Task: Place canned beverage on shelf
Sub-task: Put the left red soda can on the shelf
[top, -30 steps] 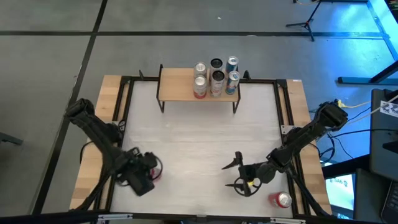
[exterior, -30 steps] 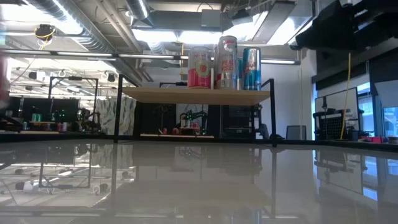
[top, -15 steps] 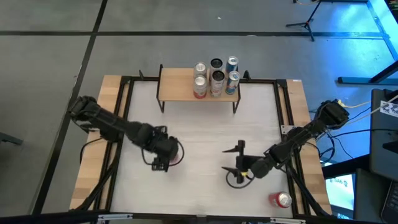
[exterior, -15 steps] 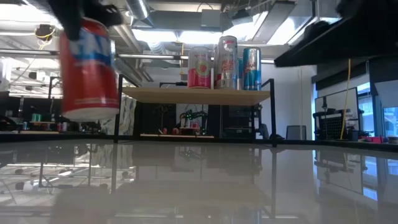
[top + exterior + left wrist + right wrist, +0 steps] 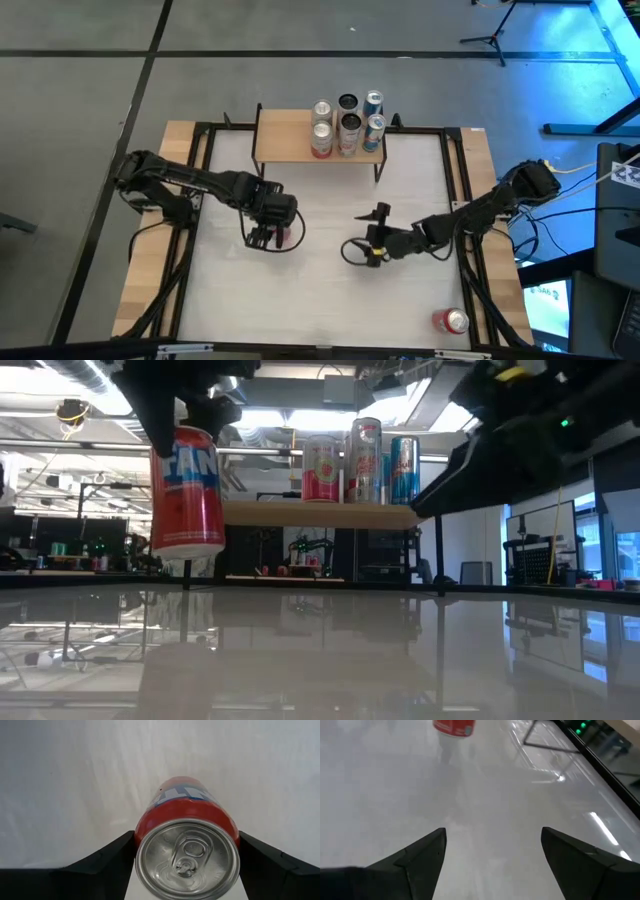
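red can (image 5: 186,495) shows the letters "fan".

6 cans (image 5: 347,122) on shelf (image 5: 285,139)

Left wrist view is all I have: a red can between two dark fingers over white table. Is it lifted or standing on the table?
Observer: Lifted. In the low view the red can hangs clear of the tabletop, gripped by the left hand.
Operator: How full is the shelf?
Observer: The shelf carries six cans bunched at one end; the rest is bare.
Operator: The other arm?
Observer: The right hand is open and empty mid-table.
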Action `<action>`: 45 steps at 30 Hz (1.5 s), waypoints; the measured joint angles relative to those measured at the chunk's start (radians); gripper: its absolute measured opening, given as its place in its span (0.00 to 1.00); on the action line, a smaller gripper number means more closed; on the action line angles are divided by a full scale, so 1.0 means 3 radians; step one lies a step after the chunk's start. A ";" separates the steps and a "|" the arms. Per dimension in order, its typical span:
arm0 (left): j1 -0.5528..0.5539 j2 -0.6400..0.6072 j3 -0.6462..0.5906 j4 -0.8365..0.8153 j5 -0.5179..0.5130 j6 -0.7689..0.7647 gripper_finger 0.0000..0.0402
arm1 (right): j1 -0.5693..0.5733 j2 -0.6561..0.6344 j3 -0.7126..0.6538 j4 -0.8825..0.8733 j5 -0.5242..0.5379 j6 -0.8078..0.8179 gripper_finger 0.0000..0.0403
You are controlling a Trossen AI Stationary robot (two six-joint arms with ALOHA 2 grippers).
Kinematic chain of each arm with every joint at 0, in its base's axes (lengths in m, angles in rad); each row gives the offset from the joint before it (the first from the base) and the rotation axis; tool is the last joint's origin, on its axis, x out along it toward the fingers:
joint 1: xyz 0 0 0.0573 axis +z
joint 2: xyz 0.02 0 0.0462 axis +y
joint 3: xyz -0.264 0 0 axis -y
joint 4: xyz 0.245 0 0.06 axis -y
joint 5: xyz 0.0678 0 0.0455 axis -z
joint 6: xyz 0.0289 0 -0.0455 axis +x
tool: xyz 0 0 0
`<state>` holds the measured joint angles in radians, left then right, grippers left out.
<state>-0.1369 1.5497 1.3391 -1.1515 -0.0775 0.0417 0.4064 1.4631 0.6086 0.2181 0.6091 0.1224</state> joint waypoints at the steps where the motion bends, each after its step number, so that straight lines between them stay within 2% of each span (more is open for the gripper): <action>1: 0.0026 0.0003 -0.0001 0.0001 -0.0005 0.0054 0.69 | -0.0042 0.0000 0.0000 -0.0014 0.0000 -0.0002 0.80; 11: 0.0151 0.0070 -0.0170 0.0073 0.0130 0.0234 0.69 | -0.0298 0.0000 0.0000 -0.0012 0.0000 -0.0169 0.80; 26: 0.0142 0.0070 -0.0434 0.0246 0.0134 0.0119 0.74 | -0.0291 0.0001 0.0000 -0.0009 0.0000 -0.0265 0.80; 35: 0.0144 0.0070 -0.0437 0.0267 0.0118 0.0065 0.75 | -0.0288 0.0001 0.0000 -0.0009 0.0000 -0.0265 0.80; 42: 0.0144 0.0070 -0.0428 0.0235 0.0039 0.0070 0.84 | -0.0287 0.0001 0.0000 -0.0008 0.0000 -0.0260 0.80; 45: 0.0143 0.0070 -0.0292 0.0063 -0.0057 0.0038 0.87 | -0.0287 0.0001 0.0000 -0.0008 0.0000 -0.0259 0.80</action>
<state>-0.0940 1.5707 1.2514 -1.1327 -0.0947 0.0532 0.3202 1.4635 0.6086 0.2157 0.6090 0.0448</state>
